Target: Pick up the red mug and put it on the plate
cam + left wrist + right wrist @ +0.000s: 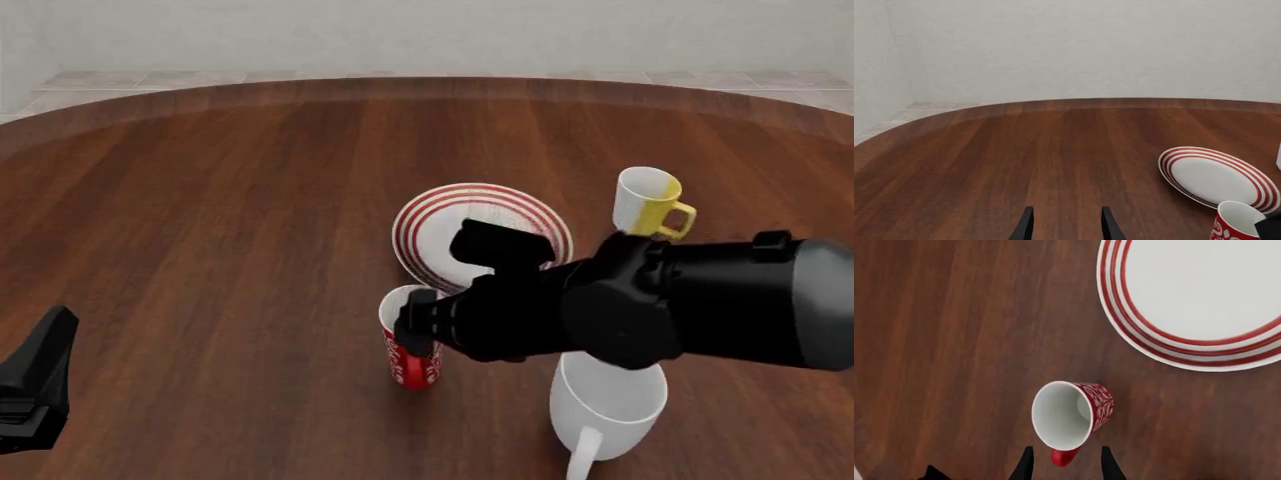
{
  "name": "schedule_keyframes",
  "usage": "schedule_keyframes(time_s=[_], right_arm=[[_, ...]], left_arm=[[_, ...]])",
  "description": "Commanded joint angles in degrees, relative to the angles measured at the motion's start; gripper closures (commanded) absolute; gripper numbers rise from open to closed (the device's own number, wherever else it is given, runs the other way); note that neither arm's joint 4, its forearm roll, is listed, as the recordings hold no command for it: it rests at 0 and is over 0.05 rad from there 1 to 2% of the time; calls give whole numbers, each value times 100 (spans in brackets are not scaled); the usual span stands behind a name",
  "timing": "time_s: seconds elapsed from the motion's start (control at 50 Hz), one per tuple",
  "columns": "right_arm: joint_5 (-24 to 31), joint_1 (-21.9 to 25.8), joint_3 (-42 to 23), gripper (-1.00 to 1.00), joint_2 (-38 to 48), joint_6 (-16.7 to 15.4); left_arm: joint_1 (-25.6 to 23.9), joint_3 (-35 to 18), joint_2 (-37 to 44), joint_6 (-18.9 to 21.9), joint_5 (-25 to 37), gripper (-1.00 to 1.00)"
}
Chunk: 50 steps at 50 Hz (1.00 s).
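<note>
Red mug (1071, 415) upright, handle toward right hand (1063, 464) | fingers apart, astride handle

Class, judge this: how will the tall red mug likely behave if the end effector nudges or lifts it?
The red mug stands tall and narrow, so a sideways nudge may tip it. It looks rigid and glossy, perhaps slippery. Its handle lies between the right end effector fingers, offering grip.

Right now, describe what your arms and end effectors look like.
Both arms are plain black, with no visible markings or cables. The right arm is thick and rounded, built from bulky cylindrical segments with a small boxy block on top. Each end effector, right and left, ends in two thin, dark, tapering fingers.
</note>
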Motion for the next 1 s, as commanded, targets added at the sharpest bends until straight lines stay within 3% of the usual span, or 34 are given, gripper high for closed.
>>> schedule_keyframes(time_s=[0.02,0.48,1.0], right_arm=[[-67,78,29,-100,120,54],[-273,391,143,-100,416,382],[-328,369,160,-100,504,386]], left_arm=[[0,0,0,0,0,-100],[1,0,0,0,0,-100],[1,0,0,0,0,-100]])
